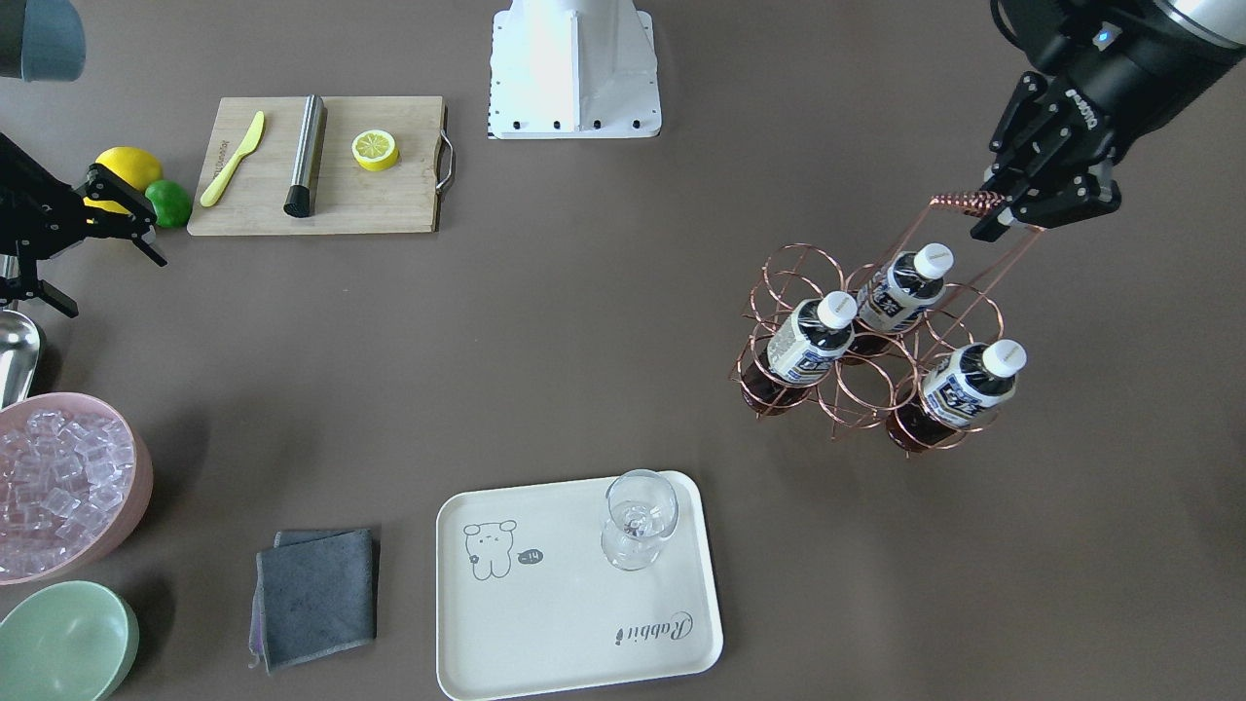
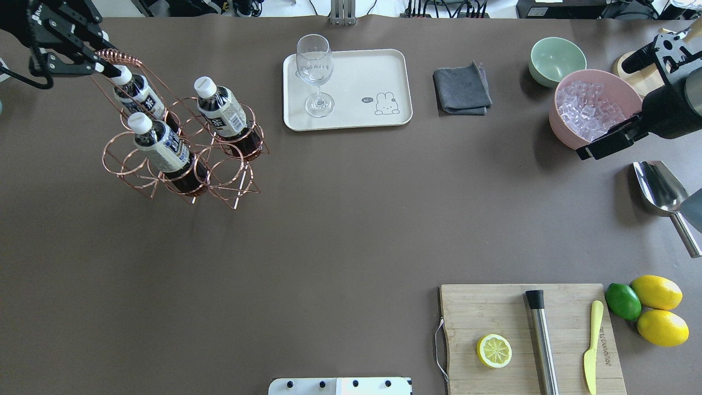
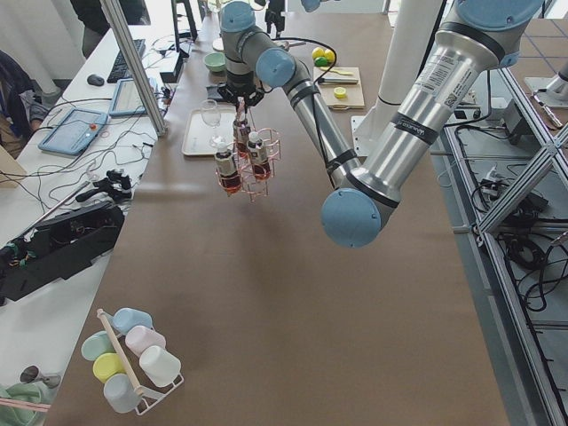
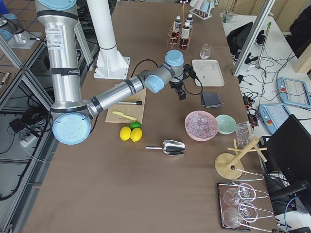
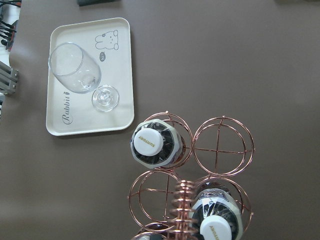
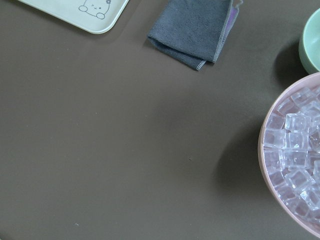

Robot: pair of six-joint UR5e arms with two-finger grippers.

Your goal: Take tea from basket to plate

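The copper wire basket (image 1: 866, 375) hangs in the air at the robot's left side and holds three tea bottles (image 1: 813, 336) (image 1: 905, 284) (image 1: 973, 385) with white caps. My left gripper (image 1: 993, 216) is shut on the coiled top of the basket's handle (image 1: 964, 202); it also shows in the overhead view (image 2: 107, 66). The basket does not rest on the table. The cream plate (image 1: 545, 623) lies near the far edge with a clear glass (image 1: 638, 521) on one corner. My right gripper (image 1: 117, 287) is open and empty, far from the basket, beside the ice bowl.
A pink bowl of ice (image 1: 58, 487), a green bowl (image 1: 63, 643) and a grey cloth (image 1: 316, 594) lie beside the plate. A cutting board (image 1: 321, 166) carries a knife, a muddler and a half lemon. Lemons, a lime (image 1: 170, 202) and a metal scoop (image 2: 661, 189) lie near the right arm.
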